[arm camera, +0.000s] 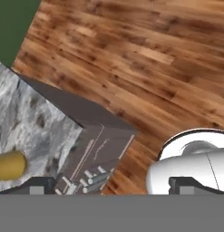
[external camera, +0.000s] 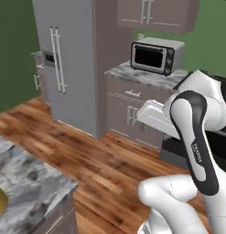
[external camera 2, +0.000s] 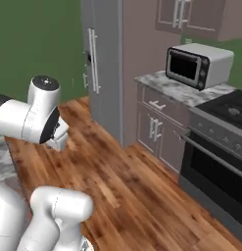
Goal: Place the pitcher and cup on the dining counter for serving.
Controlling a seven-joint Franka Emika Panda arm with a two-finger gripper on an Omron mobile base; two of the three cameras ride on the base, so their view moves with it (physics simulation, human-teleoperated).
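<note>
Yellow-orange pitcher (arm camera: 9, 165) on marbled dining counter (arm camera: 31, 122).

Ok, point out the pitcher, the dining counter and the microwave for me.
pitcher (arm camera: 9, 165), hand view, its yellow side.
dining counter (arm camera: 27, 118), hand view, bare marbled top near the corner.
microwave (external camera 2: 198, 66), right base view, its front by the dark door.

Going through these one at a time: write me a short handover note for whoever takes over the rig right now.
Pincer: open, holding nothing, tips apart over the floor beside the dining counter.
Pitcher: its yellow-orange lower part shows on the dining counter's marbled top, near the corner.
Cup: not located from these views.
Done: pitcher appears to be placed.
Left: find the cup and confirm it stands on the dining counter; if not, fetch and place it.
</note>
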